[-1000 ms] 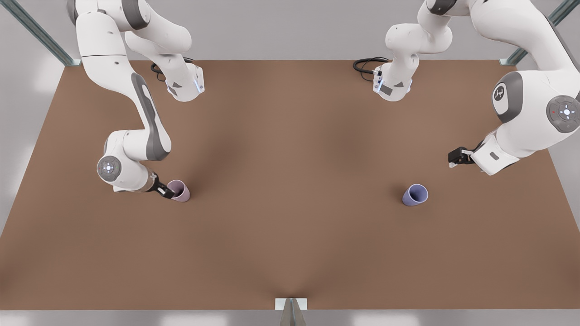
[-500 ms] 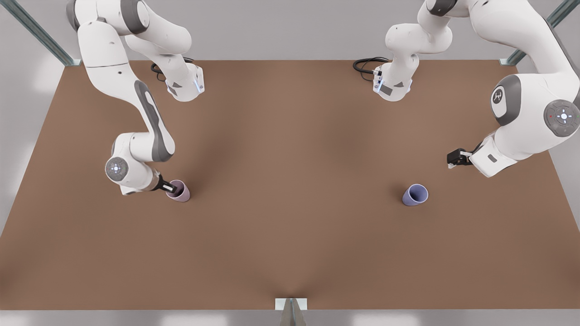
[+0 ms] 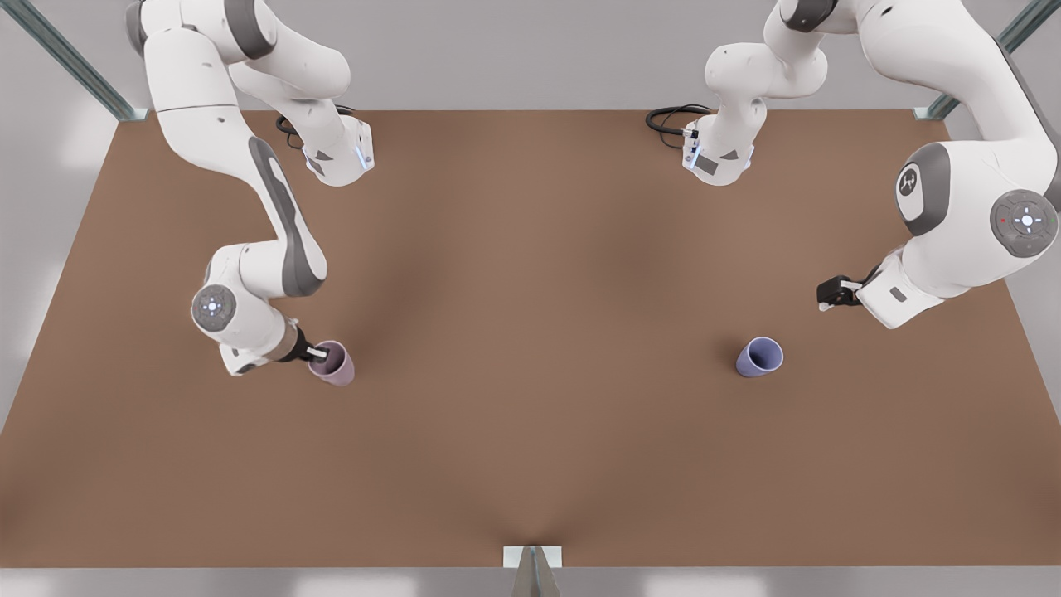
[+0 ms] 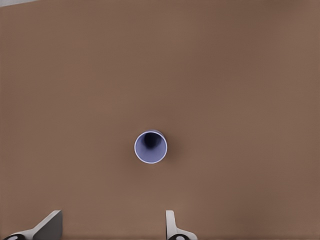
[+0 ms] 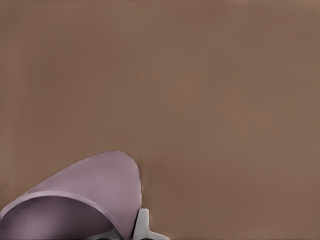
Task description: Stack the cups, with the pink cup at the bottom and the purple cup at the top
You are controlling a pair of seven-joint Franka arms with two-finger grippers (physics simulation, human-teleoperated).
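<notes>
right gripper point(image 3: 319, 355) sits at the lower left of the front view, fingers clamped on the rim of the pink cup point(image 3: 333, 364), one finger inside the mouth and one outside. in the right wrist view the pink cup point(image 5: 82, 200) fills the lower left corner, with a pale fingertip point(image 5: 142, 226) touching its outer wall. cannot tell whether the cup's base is on the table point(image 3: 530, 332) or just off it.

purple cup point(image 3: 759, 357) stands upright, mouth up, at the right of the front view, well apart from the pink cup. left gripper point(image 3: 829, 294) hovers above and to the right of it in that frame, not touching. in the left wrist view the purple cup point(image 4: 150, 147) is near frame centre, with two fingertips point(image 4: 172, 227) set wide apart at the bottom edge.
</notes>
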